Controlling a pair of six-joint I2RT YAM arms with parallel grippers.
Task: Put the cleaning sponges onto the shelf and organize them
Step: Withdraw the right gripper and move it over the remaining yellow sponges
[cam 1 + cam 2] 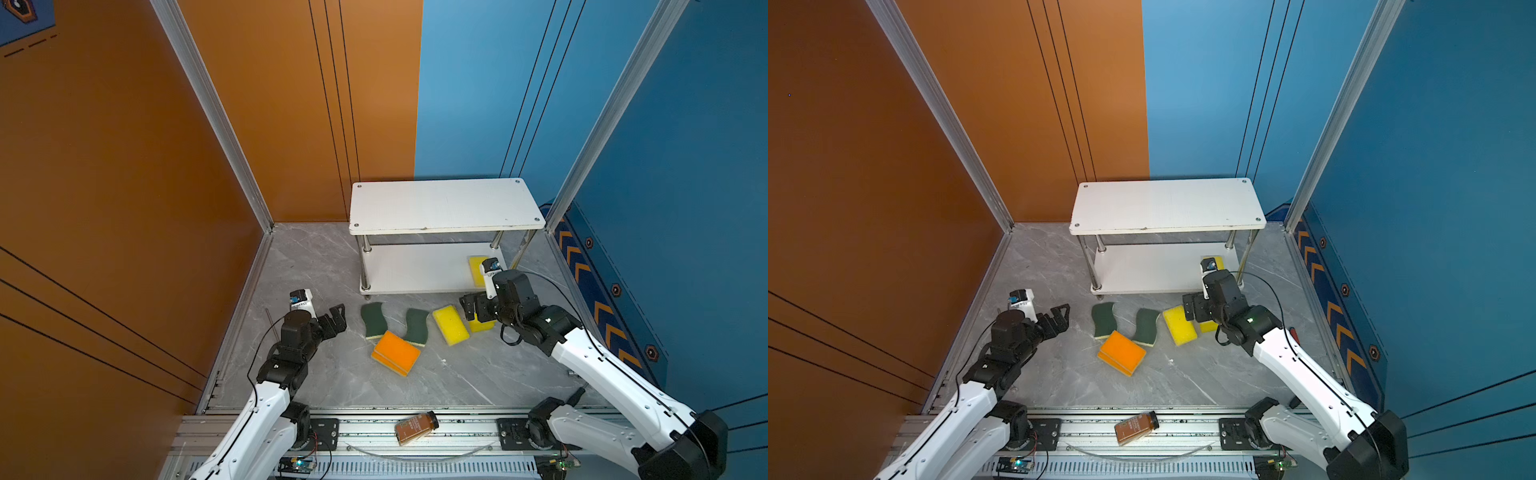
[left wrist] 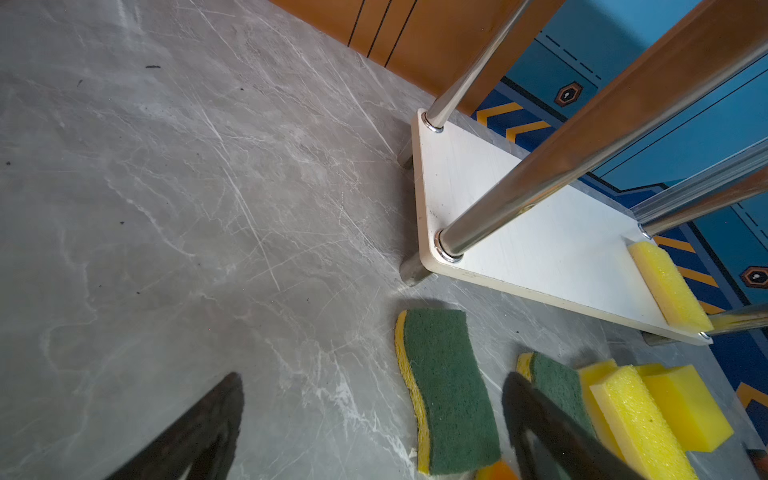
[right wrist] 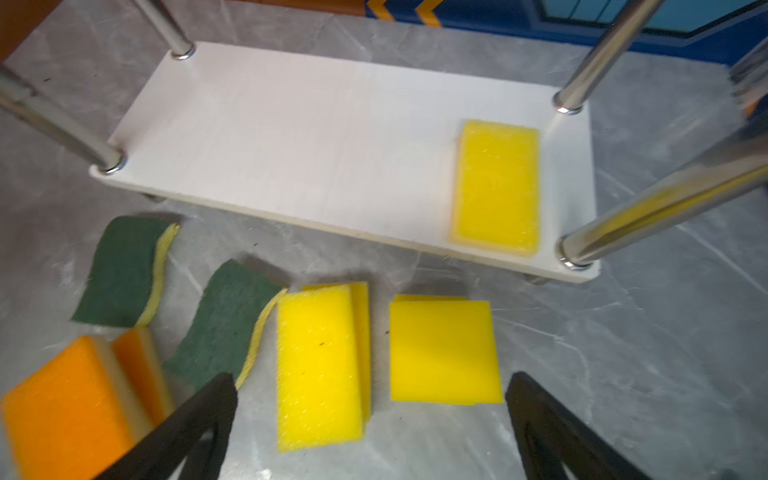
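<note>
Reading a top view as a clock face centred on the loose cleaning sponges, the left gripper (image 1: 337,319) hovers at nine o'clock over the grey tabletop (image 1: 316,386). Its fingers are spread wide and hold nothing.

Just inside it lies a wavy green-topped sponge (image 1: 372,319), and a second green-topped sponge (image 1: 417,327) is close beside that. The orange-topped stack (image 1: 395,352) sits at six o'clock of the pair, touching or overlapping both. Toward three o'clock come a yellow stack (image 1: 450,325) and then a squarer yellow block (image 3: 444,351), which seems to rest on another.

The right gripper (image 1: 471,309) hangs over that last block, fingers apart and empty.

At twelve o'clock stands the shelf (image 1: 444,205). Its top board is bare, and one placed yellow sponge (image 3: 496,187) lies flat at the three o'clock end of the lower board. A brown bottle (image 1: 416,427) lies on the rail at six o'clock and is no part of the job.

These blocks look light, soft and springy, so a hard squeeze would likely deform them rather than damage them. A pinch across the short width at mid-length seems best. The rough scouring faces should grip well, but a stacked piece may drag its neighbour along.
</note>
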